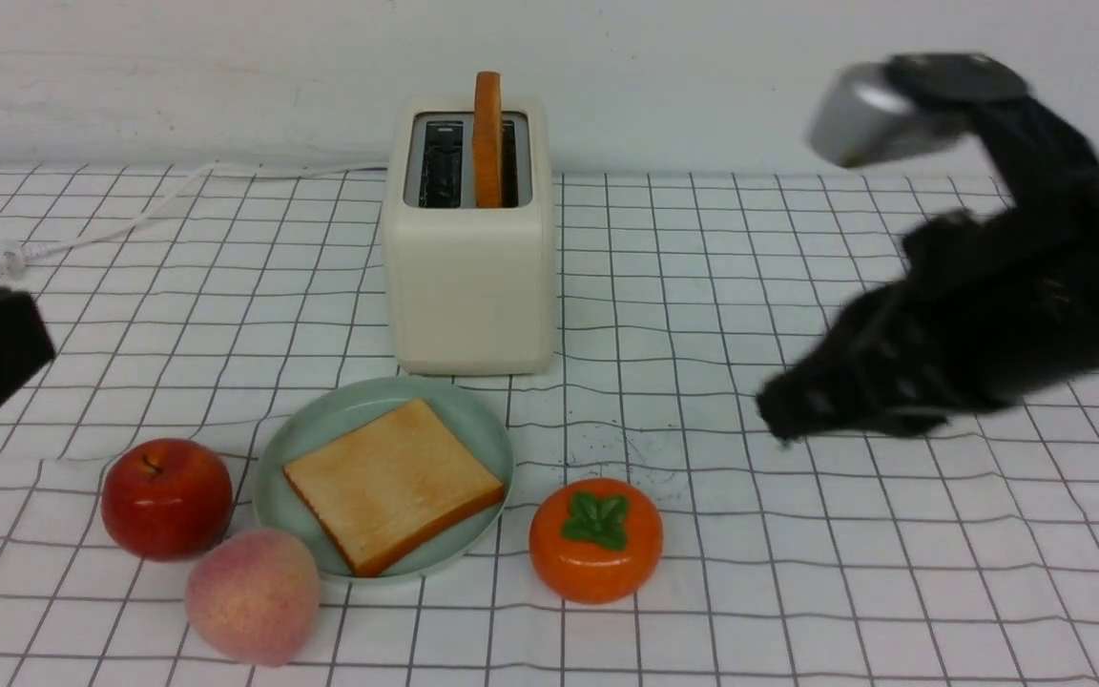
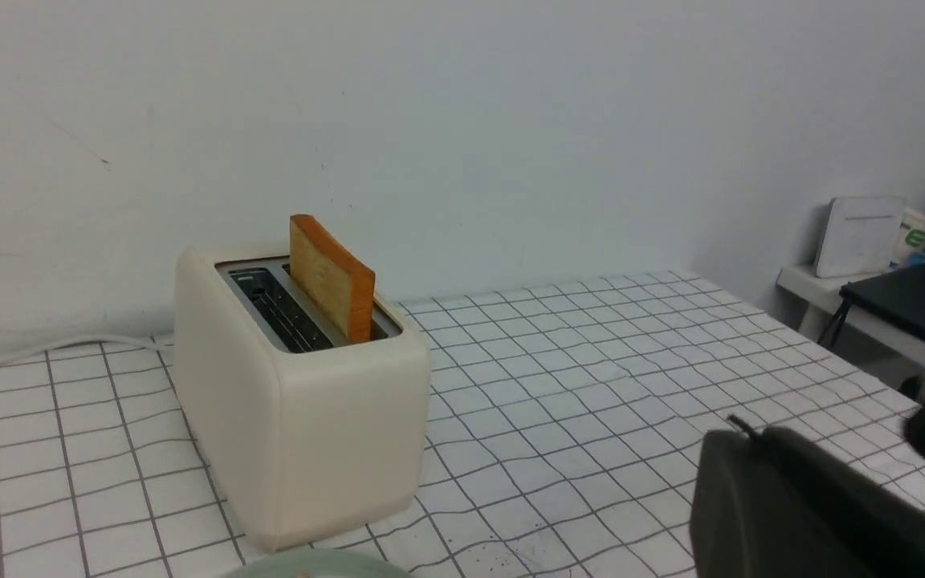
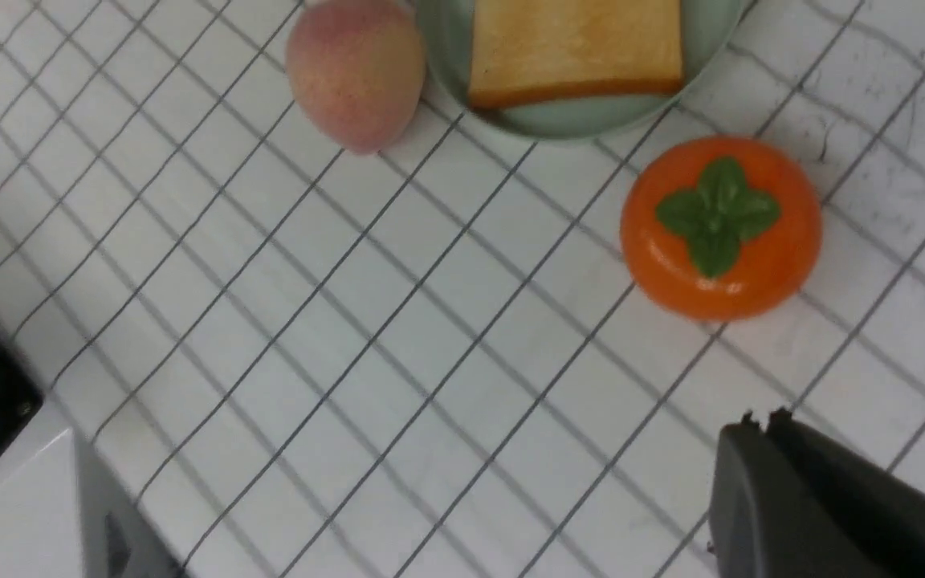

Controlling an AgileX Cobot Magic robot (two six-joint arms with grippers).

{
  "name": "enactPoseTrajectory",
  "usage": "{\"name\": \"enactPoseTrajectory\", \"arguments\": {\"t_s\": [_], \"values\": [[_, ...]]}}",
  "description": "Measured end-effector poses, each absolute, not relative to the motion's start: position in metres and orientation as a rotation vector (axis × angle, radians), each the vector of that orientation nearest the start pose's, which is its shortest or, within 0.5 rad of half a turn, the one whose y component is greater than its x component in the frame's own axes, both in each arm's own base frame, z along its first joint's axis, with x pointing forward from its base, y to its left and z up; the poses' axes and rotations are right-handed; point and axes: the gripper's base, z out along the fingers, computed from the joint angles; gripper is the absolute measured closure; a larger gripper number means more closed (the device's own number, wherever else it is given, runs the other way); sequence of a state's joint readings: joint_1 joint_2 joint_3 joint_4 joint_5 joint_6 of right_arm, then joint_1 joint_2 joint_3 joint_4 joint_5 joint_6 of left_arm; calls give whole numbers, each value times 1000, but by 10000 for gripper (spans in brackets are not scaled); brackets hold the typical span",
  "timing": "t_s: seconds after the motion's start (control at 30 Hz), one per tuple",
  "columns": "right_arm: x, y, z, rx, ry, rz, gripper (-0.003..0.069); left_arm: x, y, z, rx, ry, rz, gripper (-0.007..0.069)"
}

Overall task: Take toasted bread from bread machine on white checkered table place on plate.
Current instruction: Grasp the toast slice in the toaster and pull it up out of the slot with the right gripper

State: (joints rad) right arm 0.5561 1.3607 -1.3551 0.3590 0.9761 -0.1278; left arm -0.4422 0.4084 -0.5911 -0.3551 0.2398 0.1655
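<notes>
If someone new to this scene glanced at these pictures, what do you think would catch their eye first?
Probably the orange persimmon-like fruit with its bright green leaves, to the right of the mint-green plate. Next might come the golden toast slice lying flat on that plate, and the other slice standing upright in the right-hand slot of the cream toaster behind it.

Front view facing toaster [image 1: 471, 277], above plate [image 1: 273, 487]

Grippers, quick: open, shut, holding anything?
Left gripper: closed, holding nothing.
Right gripper: closed, holding nothing.
</notes>
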Motion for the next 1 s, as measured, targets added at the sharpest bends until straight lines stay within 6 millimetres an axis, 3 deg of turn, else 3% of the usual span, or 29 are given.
{"name": "enactPoseTrajectory", "arguments": {"t_s": [0.17,0.27,0.3,0.33,0.37,0.43,0.63,0.8,1.0], "values": [[284,221,381,-634,2287,541,609,65,-39,350,244,1513,-577,638],[325,247,376,-579,2220,517,512,66,-39,349,242,1516,-579,638],[330,250,371,-580,2225,508,504,66,-39,349,241,1515,-579,638],[349,262,365,-575,2192,486,433,66,-39,349,239,1512,-580,638],[350,262,368,-572,2179,490,423,66,-39,349,239,1512,-580,638],[380,280,354,-567,2132,459,293,66,-39,349,240,1513,-580,638],[425,299,339,-466,2056,432,93,66,-39,349,239,1513,-581,638],[452,299,322,-386,2005,411,100,66,-39,349,236,1514,-586,638],[465,302,304,-367,1958,382,253,66,-39,349,234,1514,-589,638]]}}
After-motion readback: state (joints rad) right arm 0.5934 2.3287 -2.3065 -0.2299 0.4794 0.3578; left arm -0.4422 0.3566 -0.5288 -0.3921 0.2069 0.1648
